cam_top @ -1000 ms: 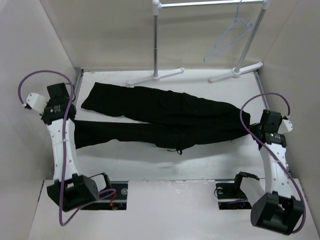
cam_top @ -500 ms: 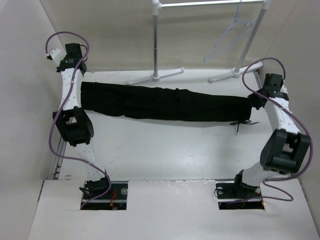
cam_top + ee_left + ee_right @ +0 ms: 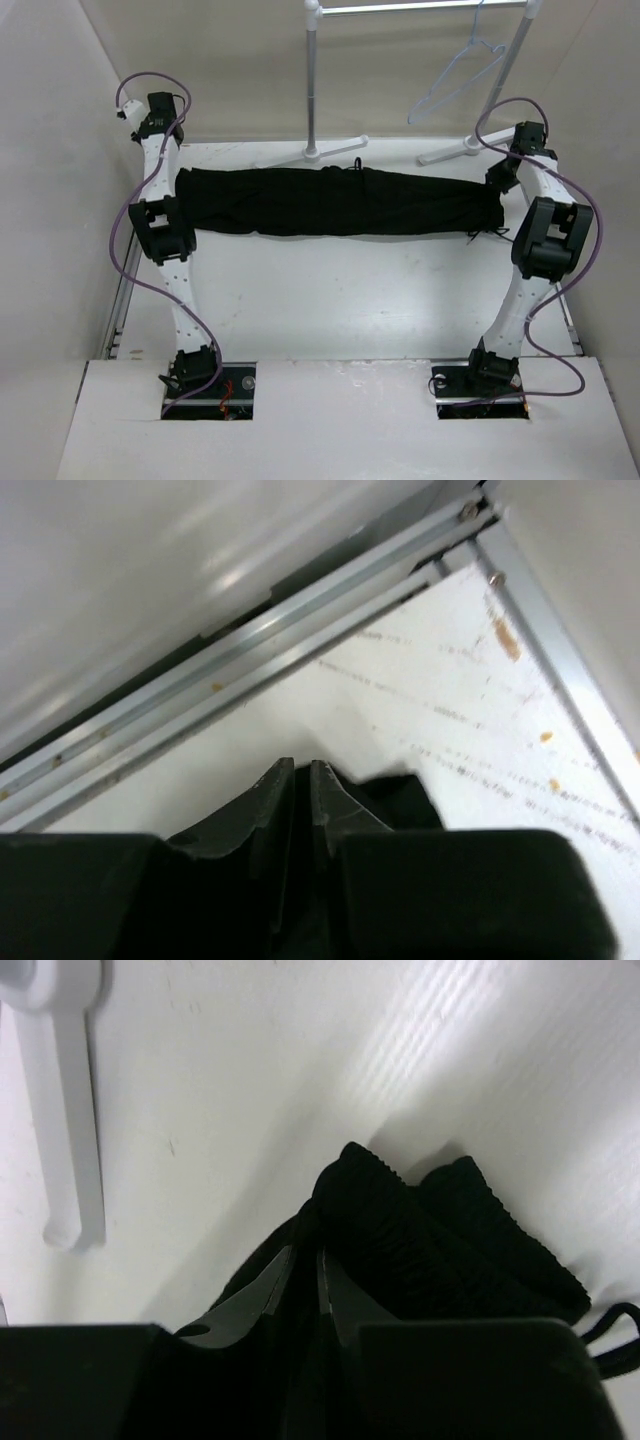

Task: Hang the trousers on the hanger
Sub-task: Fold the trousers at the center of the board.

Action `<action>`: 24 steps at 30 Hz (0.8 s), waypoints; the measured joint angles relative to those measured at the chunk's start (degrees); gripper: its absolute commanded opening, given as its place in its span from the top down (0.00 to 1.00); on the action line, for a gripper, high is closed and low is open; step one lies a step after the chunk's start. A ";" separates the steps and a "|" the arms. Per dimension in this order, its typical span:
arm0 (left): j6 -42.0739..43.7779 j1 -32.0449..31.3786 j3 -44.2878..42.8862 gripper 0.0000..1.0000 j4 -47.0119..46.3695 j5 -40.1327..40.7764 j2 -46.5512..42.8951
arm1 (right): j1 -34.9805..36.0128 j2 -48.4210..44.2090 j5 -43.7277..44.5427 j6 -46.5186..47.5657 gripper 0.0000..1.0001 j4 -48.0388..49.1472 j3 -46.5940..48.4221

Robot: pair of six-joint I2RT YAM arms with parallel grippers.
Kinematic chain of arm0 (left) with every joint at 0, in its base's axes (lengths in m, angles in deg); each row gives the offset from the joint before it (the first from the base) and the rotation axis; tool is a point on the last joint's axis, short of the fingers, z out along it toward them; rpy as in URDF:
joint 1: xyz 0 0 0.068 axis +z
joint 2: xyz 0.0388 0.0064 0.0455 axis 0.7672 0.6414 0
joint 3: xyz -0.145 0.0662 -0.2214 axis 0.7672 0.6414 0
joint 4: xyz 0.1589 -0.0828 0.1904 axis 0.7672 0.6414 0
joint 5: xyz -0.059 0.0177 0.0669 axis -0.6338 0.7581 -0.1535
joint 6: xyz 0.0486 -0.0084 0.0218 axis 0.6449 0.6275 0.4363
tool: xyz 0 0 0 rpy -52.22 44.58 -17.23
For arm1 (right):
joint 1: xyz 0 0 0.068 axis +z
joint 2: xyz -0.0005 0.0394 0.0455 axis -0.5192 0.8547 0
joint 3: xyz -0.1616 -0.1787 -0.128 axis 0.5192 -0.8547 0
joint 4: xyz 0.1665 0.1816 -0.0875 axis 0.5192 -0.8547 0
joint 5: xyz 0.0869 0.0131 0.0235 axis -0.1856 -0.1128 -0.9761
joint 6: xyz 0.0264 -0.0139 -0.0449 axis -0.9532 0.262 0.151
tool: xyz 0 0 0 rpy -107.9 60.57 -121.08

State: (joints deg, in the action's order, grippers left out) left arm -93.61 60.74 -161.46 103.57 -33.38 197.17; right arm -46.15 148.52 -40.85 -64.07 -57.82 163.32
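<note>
**Trousers** [image 3: 335, 202]. Black. Laid in one long, narrow folded band across the far half of the tabletop [image 3: 330, 300], from centre left to centre right of the top view. A ribbed end is seen at the right, and a drawstring [image 3: 488, 238] trails from it onto the tabletop.

**Hanger** [image 3: 455, 85]. Hung by its hook from the rail of the rack [image 3: 313, 80], upper right of the top view. It is tilted, bare, and well apart from the trousers.

**Left hand** [image 3: 302, 770]. Placed at the left end of the band, by the far left corner of the tabletop. The jaws are drawn nearly together, with a thin slit between them. Black cloth lies just beside the fingertips. Whether any cloth is pinched cannot be told.

**Right hand** [image 3: 304, 1255]. Set at the ribbed end, near a rack foot [image 3: 70, 1110]. The jaws are nearly together, with cloth bunched round the tips. A grip can be neither confirmed nor ruled out.

**Progress.** Judged early. Done: the trousers are arranged as a slim band, fit to be passed over a bar. Left: the hanger is not yet reached, and the band is not yet draped over its lower bar.
</note>
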 measured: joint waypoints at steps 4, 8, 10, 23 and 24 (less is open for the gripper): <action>0.09 0.46 -3.56 0.55 -2.58 -0.72 1.14 | 0.20 2.75 1.99 0.28 0.55 -0.66 3.76; -0.33 0.61 -2.12 0.46 -5.86 -3.13 -1.03 | 0.90 2.43 3.08 1.14 0.39 -0.76 3.63; -0.94 0.59 9.88 0.47 -9.07 -4.46 -8.04 | 1.40 0.59 3.30 1.73 0.36 0.37 1.29; -12.90 5.38 67.93 0.52 -25.66 -22.58 -39.30 | 5.62 -27.10 2.14 2.54 0.69 10.84 -26.23; -13.18 5.62 67.93 0.52 -26.29 -23.34 -38.29 | 6.51 -27.78 1.84 2.60 0.64 11.52 -28.44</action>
State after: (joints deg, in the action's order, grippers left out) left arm -106.79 66.36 -93.53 77.28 -56.72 158.87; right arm -39.64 120.74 -39.01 -61.47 -46.30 134.88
